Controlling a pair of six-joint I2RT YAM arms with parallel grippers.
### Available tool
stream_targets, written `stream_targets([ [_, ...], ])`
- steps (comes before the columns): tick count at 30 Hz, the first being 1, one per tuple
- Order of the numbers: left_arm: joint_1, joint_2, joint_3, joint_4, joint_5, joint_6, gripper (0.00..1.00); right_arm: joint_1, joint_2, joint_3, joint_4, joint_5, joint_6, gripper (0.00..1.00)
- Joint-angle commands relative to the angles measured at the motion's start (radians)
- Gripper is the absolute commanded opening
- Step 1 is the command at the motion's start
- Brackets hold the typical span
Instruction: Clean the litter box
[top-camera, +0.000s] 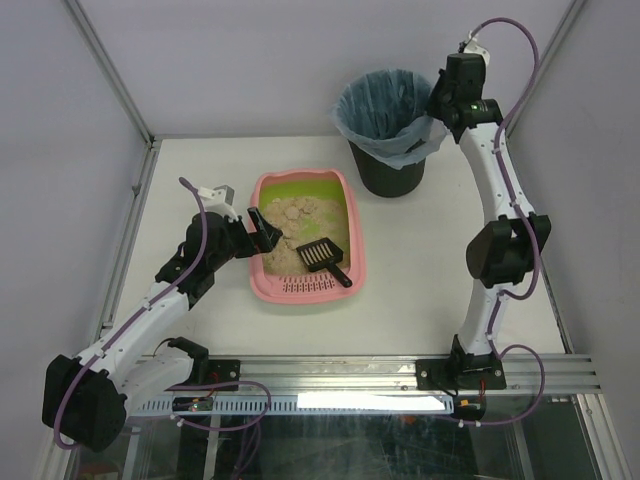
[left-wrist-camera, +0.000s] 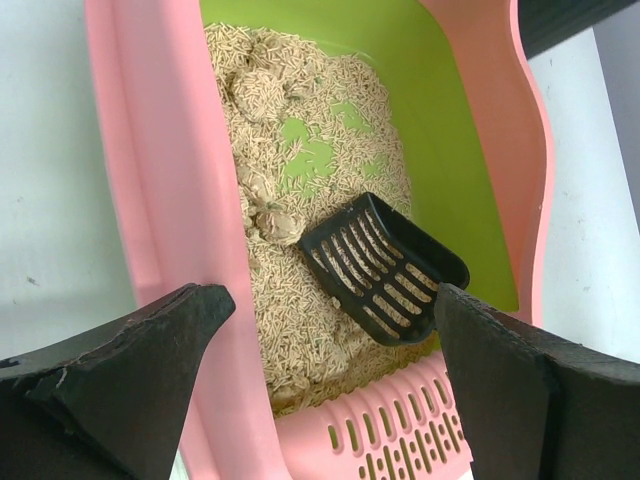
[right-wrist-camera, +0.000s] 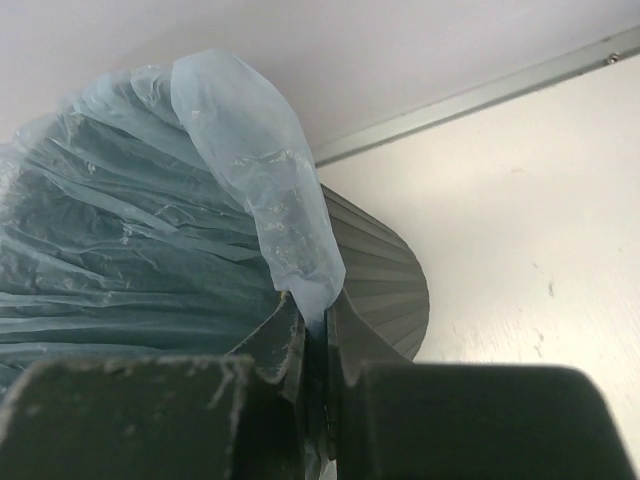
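The pink litter box (top-camera: 258, 285) with green lining sits mid-table, its slotted grille (top-camera: 305, 287) at the near end, holding beige litter (top-camera: 300, 225). A black slotted scoop (top-camera: 322, 258) lies in it, head on the litter, handle over the near right rim. My left gripper (top-camera: 262, 230) is open and empty over the box's left rim; in the left wrist view its fingers (left-wrist-camera: 130, 370) straddle the rim (left-wrist-camera: 160, 200), with the scoop (left-wrist-camera: 385, 270) ahead. My right gripper (top-camera: 437, 112) is shut on the blue bag's edge (right-wrist-camera: 290, 240) at the black bin's (top-camera: 390, 170) right rim.
The black bin with the blue bag (top-camera: 385, 110) stands at the back right of the table, close behind the litter box's far right corner. A metal rail (top-camera: 400, 375) runs along the table's near edge. Enclosure walls stand left, right and behind.
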Motion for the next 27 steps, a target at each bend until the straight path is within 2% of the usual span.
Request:
stream_targets([
  [1,-0.017,-0.016,0.029,-0.009,0.045,-0.012,0.96,0.006,-0.127,-0.008,-0.014,-0.091,0.026,0.00],
  [5,-0.058,-0.001,0.028,-0.010,0.034,-0.038,0.96,-0.017,-0.186,-0.097,-0.020,-0.112,0.038,0.00],
  [6,-0.071,0.006,0.030,-0.011,0.027,-0.045,0.96,-0.026,-0.203,-0.125,-0.010,-0.111,0.041,0.07],
  [8,-0.101,0.022,0.035,-0.009,0.011,-0.057,0.96,-0.052,-0.231,-0.179,0.011,-0.112,0.050,0.34],
  [10,-0.129,0.042,0.045,-0.003,-0.001,-0.064,0.96,-0.076,-0.256,-0.208,0.021,-0.112,0.047,0.52],
  [15,-0.203,0.085,0.072,0.046,-0.021,-0.082,0.96,-0.112,-0.353,-0.265,0.081,-0.079,-0.017,0.78],
  [19,-0.240,0.134,0.097,0.101,-0.006,-0.089,0.96,-0.114,-0.479,-0.358,0.160,-0.053,-0.088,0.84],
  [22,-0.246,0.172,0.110,0.159,0.031,-0.091,0.96,-0.114,-0.580,-0.425,0.168,-0.094,-0.099,0.88],
  [23,-0.246,0.186,0.115,0.179,0.044,-0.092,0.96,-0.115,-0.613,-0.455,0.161,-0.115,-0.101,0.92],
  [24,-0.247,0.204,0.120,0.196,0.060,-0.089,0.96,-0.114,-0.657,-0.497,0.167,-0.126,-0.093,0.98],
  [27,-0.249,0.248,0.150,0.223,0.091,-0.068,0.96,-0.119,-0.807,-0.662,0.206,-0.155,-0.024,1.00],
])
